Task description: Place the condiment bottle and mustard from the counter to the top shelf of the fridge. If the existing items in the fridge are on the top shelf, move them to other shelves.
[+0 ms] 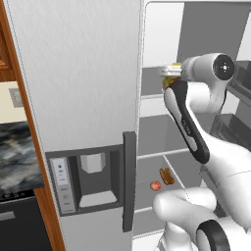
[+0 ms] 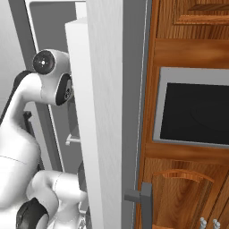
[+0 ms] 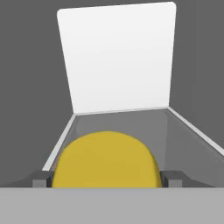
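Note:
The mustard [image 3: 105, 159], a yellow bottle, sits between my fingertips [image 3: 41, 179] and touches both of them. My gripper [image 3: 107, 179] is shut on it at a wide spread. The hand reaches into the open fridge, over the top shelf [image 3: 188, 131], facing the white back wall [image 3: 118, 57]. From the left base view, the mustard [image 1: 170, 81] hangs at the front of the top shelf [image 1: 152, 96], just ahead of my gripper [image 1: 172, 73]. The condiment bottle is in view.
The left fridge door [image 1: 73, 98] is closed and carries a dispenser. A lower shelf holds a small red fruit [image 1: 155, 186] and an orange item [image 1: 167, 176]. The open right door [image 2: 107, 112] stands beside my arm. Wooden cabinets with a built-in oven [image 2: 197, 112] lie to the right.

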You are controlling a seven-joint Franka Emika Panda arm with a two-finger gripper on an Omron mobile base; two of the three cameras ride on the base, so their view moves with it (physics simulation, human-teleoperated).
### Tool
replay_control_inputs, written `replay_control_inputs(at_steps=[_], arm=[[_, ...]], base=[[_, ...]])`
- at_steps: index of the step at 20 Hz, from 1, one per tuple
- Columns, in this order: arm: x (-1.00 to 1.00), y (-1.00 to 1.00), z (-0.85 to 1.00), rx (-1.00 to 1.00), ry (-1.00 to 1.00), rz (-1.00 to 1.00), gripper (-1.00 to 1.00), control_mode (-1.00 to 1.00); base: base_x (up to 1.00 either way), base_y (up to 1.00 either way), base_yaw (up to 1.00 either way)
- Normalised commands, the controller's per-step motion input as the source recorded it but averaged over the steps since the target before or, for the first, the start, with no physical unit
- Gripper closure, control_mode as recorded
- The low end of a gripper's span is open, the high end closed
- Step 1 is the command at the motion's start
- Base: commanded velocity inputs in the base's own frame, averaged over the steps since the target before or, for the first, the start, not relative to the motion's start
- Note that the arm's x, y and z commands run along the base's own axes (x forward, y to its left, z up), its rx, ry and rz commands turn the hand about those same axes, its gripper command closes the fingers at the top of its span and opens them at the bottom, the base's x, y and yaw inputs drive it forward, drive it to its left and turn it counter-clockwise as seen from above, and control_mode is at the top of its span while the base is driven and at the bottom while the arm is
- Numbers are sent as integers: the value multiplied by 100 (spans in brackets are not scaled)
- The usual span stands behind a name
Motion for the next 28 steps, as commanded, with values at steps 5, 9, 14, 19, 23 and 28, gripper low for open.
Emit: replay_control_inputs(at_steps=[5,9,14,19,23,28], arm=[[95,-10,0,0,4,-6,100,-100],[64,-41,0,0,5,-6,100,-100],[39,-55,0,0,1,-1,100,-100],[25,-32,0,0,3,0,100,-100],[36,0,-7,-6,11,0,100,-100],[5,0,-23,-5,9,0,100,-100]], base=[[0,0,0],[0,0,0],[0,0,0],[0,0,0],[0,0,0],[0,0,0]])
